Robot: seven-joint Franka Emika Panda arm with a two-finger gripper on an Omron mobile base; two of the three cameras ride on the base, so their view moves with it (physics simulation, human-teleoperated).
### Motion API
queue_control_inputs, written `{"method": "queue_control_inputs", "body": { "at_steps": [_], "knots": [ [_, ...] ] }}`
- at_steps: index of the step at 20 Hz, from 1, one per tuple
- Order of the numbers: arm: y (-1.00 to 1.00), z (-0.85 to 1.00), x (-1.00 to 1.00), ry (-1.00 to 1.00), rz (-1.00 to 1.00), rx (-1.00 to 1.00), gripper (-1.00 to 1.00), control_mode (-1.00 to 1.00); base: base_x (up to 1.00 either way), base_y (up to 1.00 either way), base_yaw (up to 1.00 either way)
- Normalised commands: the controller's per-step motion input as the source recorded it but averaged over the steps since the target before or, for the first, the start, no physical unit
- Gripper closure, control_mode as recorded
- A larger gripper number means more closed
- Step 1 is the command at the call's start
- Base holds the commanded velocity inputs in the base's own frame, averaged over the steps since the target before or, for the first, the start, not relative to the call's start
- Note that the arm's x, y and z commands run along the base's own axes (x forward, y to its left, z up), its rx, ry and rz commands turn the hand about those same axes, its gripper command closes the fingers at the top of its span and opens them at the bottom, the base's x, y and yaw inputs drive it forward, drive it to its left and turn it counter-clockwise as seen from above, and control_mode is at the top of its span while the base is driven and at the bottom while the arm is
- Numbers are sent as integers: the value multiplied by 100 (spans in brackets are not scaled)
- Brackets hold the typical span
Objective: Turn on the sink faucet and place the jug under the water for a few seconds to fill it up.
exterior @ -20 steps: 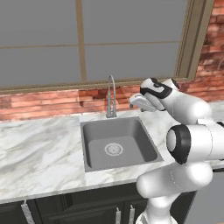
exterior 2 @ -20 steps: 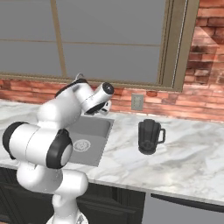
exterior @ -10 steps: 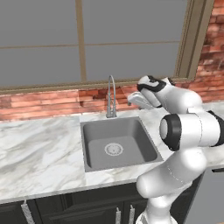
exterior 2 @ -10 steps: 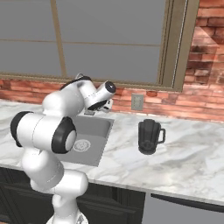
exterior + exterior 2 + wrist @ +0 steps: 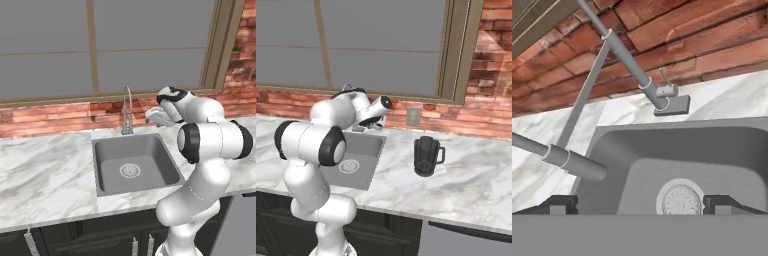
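The sink faucet point(image 5: 126, 129), a tall silver gooseneck, stands behind the grey sink point(image 5: 150, 165) at the brick wall. No water runs from it. My gripper point(image 5: 152, 118) hovers just right of the faucet, above the sink's back right corner, open and empty. In the hand view, between my wide-apart fingertips point(image 5: 559, 204), I see the faucet's base and side lever point(image 5: 664, 80), its spout end point(image 5: 577, 165) and the drain point(image 5: 679, 200). The dark ribbed jug point(image 5: 426, 156) stands upright on the counter to the right of the sink point(image 5: 368, 150), well away from the gripper point(image 5: 373, 123).
A marble counter point(image 5: 45, 175) runs either side of the basin, with dark cabinets below. Behind it are a brick backsplash and a large window. A wall outlet point(image 5: 413, 116) sits above the counter between the sink and the jug.
The hand has edged a little left toward the faucet and the arm's upper links have swung round. The jug and faucet stay as they were.
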Motion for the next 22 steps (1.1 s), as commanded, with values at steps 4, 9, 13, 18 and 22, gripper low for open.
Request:
{"method": "queue_control_inputs", "body": {
  "at_steps": [4, 9, 13, 18, 22],
  "knots": [
    [13, -18, 19, 0, 3, 0, -100, -100, 0, 0, 0],
    [17, -1, 33, 0, 0, 0, -100, -100, 0, 0, 0],
    [18, 0, 34, 0, 0, 0, -100, -100, 0, 0, 0],
    [15, -11, 29, 0, 0, 0, -100, -100, 0, 0, 0],
    [1, -15, 44, 0, 0, 0, -100, -100, 0, 0, 0]
  ]
}}
